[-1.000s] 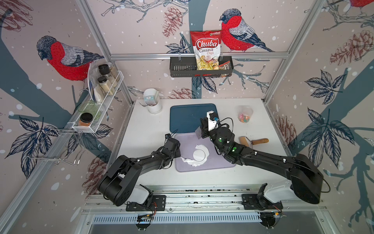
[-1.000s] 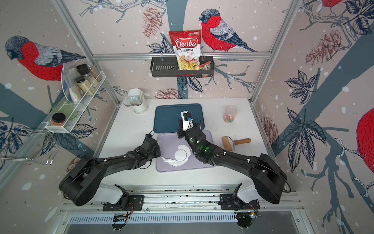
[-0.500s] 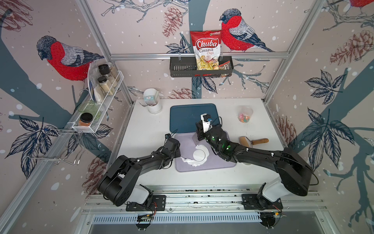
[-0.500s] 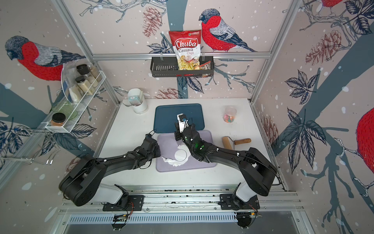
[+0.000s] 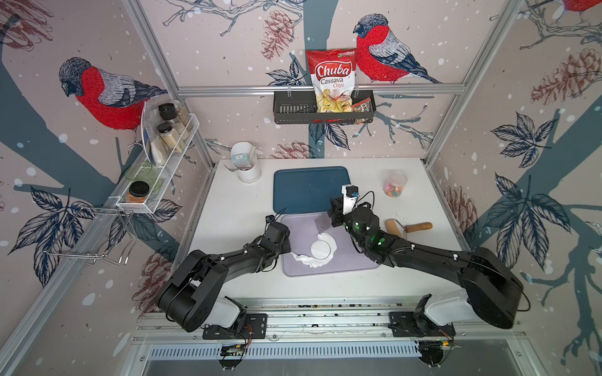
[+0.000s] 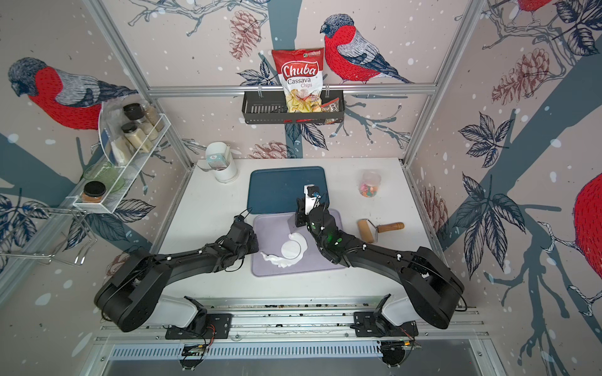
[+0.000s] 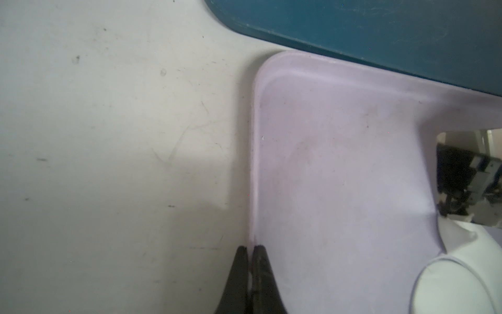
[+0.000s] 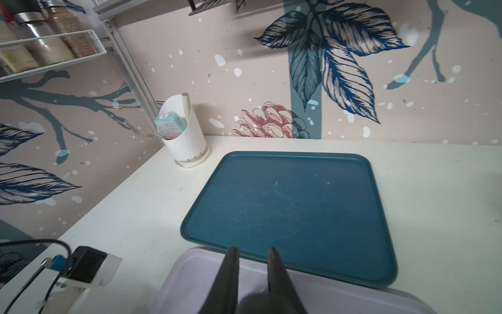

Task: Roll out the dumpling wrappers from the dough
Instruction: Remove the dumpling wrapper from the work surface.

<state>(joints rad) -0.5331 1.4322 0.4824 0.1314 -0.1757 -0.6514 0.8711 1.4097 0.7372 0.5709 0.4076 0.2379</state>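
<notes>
Right arm has shifted and lowered a little over the tray's far edge, while the left arm hasn't budged. In both top views the wrapper lies on the tray, with dough curling round it. Left wrist: left fingers are closed at the tray's rim. Right wrist: right fingers are slightly parted above the tray's edge, and I cannot tell whether they hold anything. The risk is that clinging dough drags and tears the wrapper on lifting.
</notes>
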